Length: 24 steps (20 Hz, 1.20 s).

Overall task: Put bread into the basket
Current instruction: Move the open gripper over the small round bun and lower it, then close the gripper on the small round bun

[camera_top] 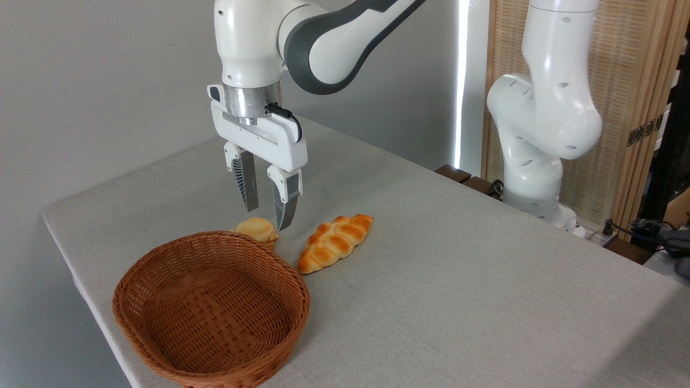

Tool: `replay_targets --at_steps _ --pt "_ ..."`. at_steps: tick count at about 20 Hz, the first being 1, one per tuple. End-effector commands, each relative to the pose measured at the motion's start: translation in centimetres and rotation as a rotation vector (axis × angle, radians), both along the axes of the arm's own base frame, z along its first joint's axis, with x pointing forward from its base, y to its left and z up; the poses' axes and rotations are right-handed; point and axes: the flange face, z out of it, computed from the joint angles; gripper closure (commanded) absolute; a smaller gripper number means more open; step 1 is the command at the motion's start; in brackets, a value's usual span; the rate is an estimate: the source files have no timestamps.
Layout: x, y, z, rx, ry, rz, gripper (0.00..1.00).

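Nearest stood one empty basket. Just behind its far rim lay one bun, on the table and partly hidden by the rim. The gripper hung just above it, a little right of it, jaws released, holding nothing. One braided loaf lay right.

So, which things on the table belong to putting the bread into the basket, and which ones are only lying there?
Belong to the job:
- small round bun, behind the basket's far rim
- wicker basket, nothing in it
- gripper, fingers apart, just above the bun

Only lying there:
- long braided loaf, right of the bun
- grey table
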Motion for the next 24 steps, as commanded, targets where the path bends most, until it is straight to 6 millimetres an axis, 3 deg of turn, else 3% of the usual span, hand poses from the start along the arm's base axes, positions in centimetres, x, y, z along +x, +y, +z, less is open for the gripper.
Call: replay_targets --at_steps 1,24 --pt "0.0 -0.2 0.0 -0.044 -0.012 0.034 0.0" --pt "1.3 -1.0 -1.8 -0.067 -0.051 0.063 0.0"
